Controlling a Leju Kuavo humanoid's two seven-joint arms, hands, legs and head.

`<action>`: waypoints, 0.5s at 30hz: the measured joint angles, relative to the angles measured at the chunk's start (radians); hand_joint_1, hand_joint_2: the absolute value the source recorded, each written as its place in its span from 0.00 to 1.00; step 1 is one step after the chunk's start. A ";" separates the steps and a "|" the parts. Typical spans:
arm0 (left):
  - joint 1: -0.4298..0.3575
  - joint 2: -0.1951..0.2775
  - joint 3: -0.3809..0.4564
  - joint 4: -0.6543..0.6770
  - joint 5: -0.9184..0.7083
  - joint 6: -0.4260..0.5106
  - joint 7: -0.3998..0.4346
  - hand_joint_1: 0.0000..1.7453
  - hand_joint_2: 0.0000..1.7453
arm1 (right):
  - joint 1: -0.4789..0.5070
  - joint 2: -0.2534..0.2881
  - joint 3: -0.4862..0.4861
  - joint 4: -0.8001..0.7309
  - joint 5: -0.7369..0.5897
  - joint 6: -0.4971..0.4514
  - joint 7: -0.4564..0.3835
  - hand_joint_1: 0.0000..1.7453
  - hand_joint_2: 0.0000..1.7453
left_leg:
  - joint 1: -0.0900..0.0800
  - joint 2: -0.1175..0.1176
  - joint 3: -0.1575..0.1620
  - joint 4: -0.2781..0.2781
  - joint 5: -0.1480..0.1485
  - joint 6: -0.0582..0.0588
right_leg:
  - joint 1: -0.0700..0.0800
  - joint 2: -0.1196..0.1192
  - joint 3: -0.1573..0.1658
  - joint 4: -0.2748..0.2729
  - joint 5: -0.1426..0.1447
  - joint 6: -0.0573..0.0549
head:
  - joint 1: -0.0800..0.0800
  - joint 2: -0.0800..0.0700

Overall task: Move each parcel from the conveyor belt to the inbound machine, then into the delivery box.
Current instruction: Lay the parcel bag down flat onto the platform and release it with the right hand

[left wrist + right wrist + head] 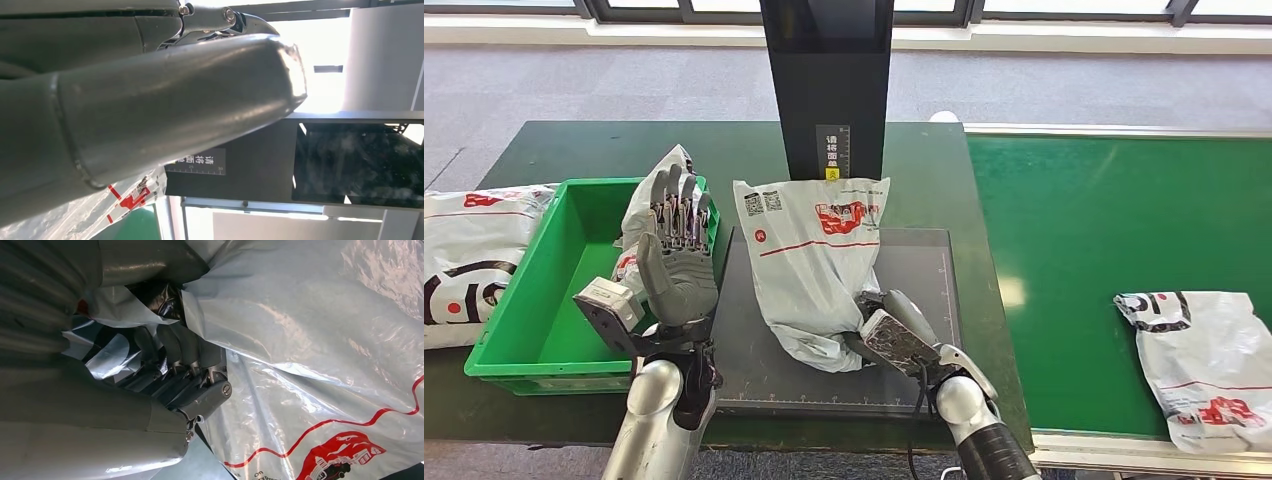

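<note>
1. Far left on the dark green bench there's a white plastic mailer bag with black and red print, lying just outside the green plastic delivery box.
2. Inside that box, against its right wall, sits another white poly parcel.
3. The left robot hand hangs over the box's right side, fingers straight and spread wide, holding nothing.
4. In the middle, a white plastic parcel with red logo and QR codes is held up above the flat dark grey scanning plate of the inbound machine, right in front of its black upright post.
5. The right robot hand grips that parcel's near end, with plastic bunched around its fingers.
6. Far right, one more white printed parcel waits on the green conveyor belt.
</note>
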 joint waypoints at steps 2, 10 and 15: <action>0.000 0.000 0.000 0.001 0.000 0.000 0.000 0.00 0.00 | 0.000 -0.001 0.000 0.000 -0.001 -0.004 -0.001 0.00 1.00 | 0.000 0.000 0.000 0.000 0.000 0.000 | 0.000 0.000 0.000 0.000 0.000 0.000 | 0.000 0.000; -0.001 0.000 0.000 0.002 -0.002 0.006 -0.001 0.00 0.00 | 0.028 -0.010 -0.002 -0.034 -0.015 -0.018 -0.014 0.00 1.00 | 0.000 0.000 0.000 0.000 0.000 0.000 | 0.000 0.000 0.000 0.000 0.000 0.000 | 0.000 0.000; 0.002 -0.003 0.001 0.001 -0.012 0.070 0.000 0.00 0.00 | 0.048 -0.020 -0.002 -0.054 0.000 -0.004 -0.014 0.00 1.00 | 0.000 0.000 0.000 0.000 0.000 0.000 | 0.000 0.000 0.000 0.000 0.000 0.000 | 0.000 0.000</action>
